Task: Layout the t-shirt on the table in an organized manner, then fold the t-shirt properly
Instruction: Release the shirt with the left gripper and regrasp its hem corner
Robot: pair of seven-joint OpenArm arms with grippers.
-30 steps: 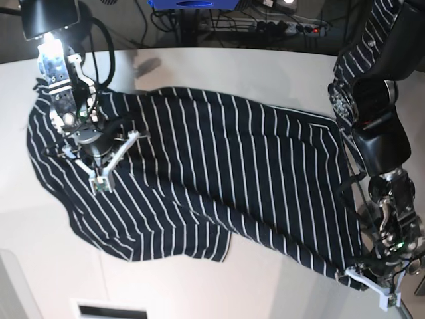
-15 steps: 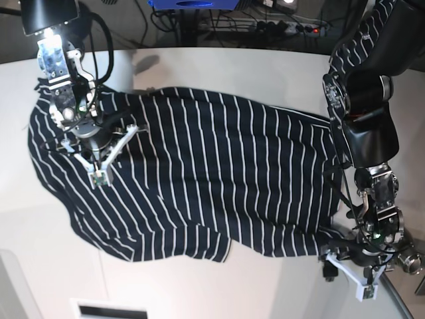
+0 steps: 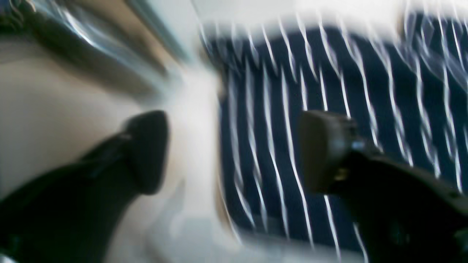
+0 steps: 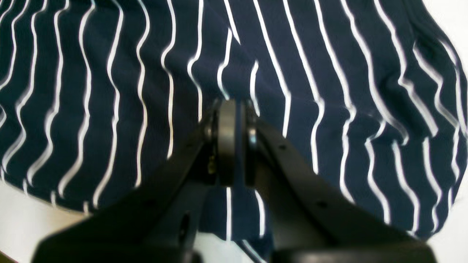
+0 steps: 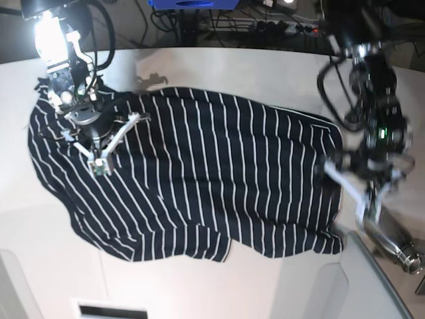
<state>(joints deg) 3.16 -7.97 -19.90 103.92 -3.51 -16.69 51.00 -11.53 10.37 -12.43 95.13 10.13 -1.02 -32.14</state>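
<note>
Pinching the t-shirt (image 5: 199, 173), the right gripper (image 4: 234, 142) (left gripper (image 3: 234, 153) agape) leaves bare table (image 5: 219, 286) beyond the hem.

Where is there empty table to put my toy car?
Bare table runs along the far edge, behind the t-shirt. More lies in front, below its near hem. The middle is all shirt, the right gripper sits on its left part, and the left gripper crowds its right edge.
</note>
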